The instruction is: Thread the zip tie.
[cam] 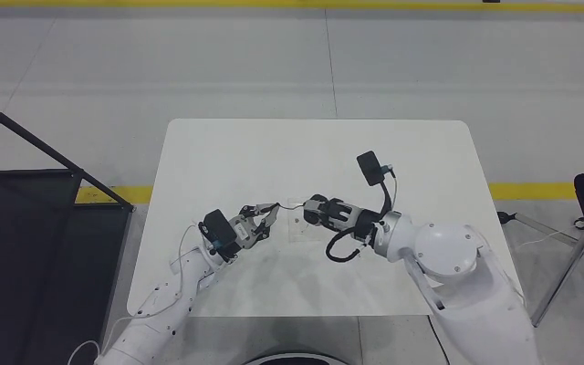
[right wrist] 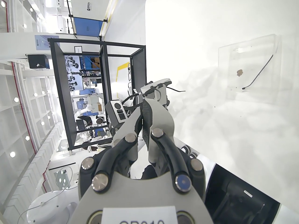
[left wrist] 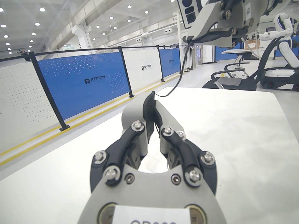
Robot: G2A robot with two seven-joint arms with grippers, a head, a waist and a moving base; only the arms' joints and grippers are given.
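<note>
Item 1. White rectangular table (cam: 228,155): both arms are over its near half, with their grippers facing each other close to the middle.

Item 2. Left gripper (cam: 274,210): raised off the table surface. In its own wrist view the left gripper (left wrist: 153,96) has both ribbed fingers pressed together, clamped on one end of a black plastic zip tie (left wrist: 181,71). In the right wrist view a short black stub projects from the far side of the left gripper (right wrist: 158,85).

Item 3. The black plastic zip tie (cam: 289,208) spans the short gap between the two grippers, clear of the table. In the left wrist view it leaves the left fingertips, bows outward and rises to the tip of the other gripper.

Item 4. Right gripper (cam: 308,205): just beside the left one, tip to tip. The right gripper (left wrist: 190,39) has its fingers drawn together at the upper end of the strap and appears to pinch it, though the contact point is too small to confirm. Its own wrist view shows the right gripper (right wrist: 144,104) with no gap between the pads.

Item 5. Clear square plastic tray (right wrist: 254,47): lies flat on the table near the right gripper. Contents: a second black zip tie (right wrist: 259,73), curved, lying loose with its small head toward one edge, and a small brown fleck (right wrist: 239,72) apart from it near the tray's middle.
</note>
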